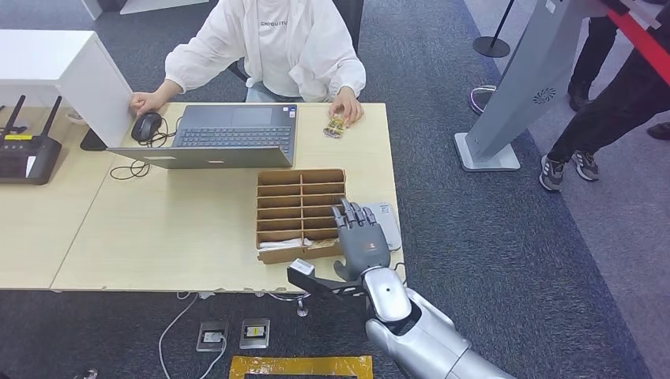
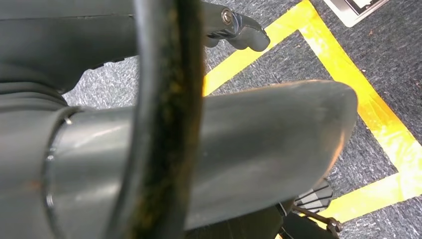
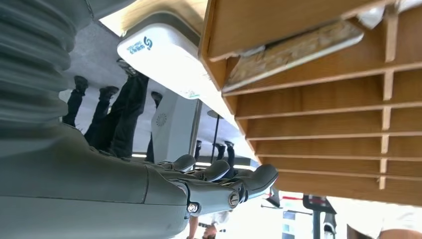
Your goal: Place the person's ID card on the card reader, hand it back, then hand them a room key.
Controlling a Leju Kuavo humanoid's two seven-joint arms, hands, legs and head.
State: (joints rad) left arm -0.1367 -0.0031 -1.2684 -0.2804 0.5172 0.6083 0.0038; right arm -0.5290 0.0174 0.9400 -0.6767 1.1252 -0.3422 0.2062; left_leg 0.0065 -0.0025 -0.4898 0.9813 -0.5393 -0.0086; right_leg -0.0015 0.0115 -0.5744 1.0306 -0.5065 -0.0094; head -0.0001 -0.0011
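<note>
Now right hand [image 1: 362, 237] open, fingers extended, empty, beside cardboard organizer [image 1: 300, 212], above card reader [image 1: 386, 221]

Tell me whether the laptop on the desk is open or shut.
Open: the laptop shows its keyboard facing up, lid folded back, beside the person's hand.

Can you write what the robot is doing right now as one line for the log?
right hand: open, holds nothing, above card reader | ID card: on table by person's hand | wooden organizer: untouched
</note>
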